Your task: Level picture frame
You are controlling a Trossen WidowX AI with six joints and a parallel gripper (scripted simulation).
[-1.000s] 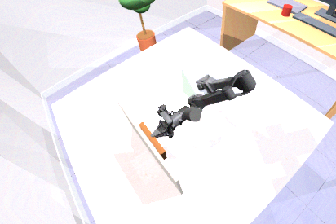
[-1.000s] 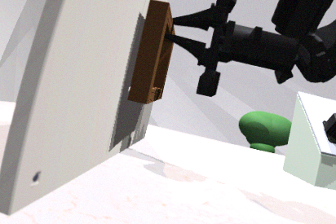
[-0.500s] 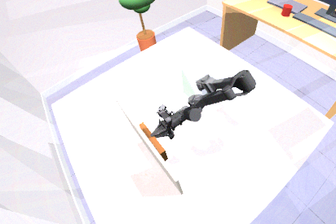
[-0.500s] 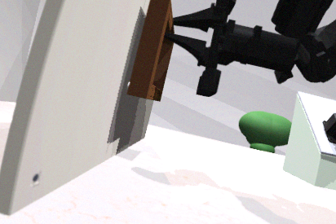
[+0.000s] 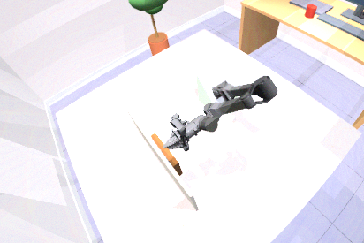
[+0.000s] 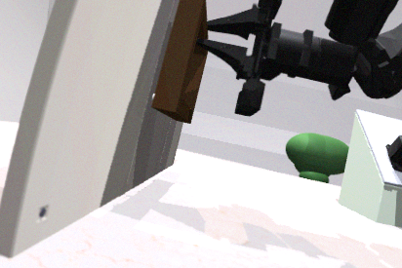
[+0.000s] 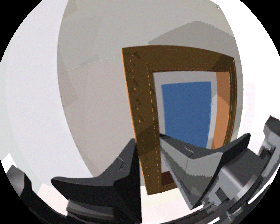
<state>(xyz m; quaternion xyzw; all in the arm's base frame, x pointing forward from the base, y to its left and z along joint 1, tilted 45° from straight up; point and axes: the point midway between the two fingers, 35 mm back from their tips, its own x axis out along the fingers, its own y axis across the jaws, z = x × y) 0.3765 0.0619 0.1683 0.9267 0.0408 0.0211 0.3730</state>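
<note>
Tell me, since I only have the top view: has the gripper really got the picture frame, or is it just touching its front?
Observer: It has it. In the exterior view the gripper is shut on the picture frame, with its fingertips on the upper part of the frame.
Operator: Which part of the frame is it on?
Observer: In the wrist view the fingers straddle the brown bar to the left of the blue picture.
Operator: Is the frame against the wall?
Observer: In the exterior view its back sits close to the wall panel. Whatever it hangs on is hidden behind it.
</note>
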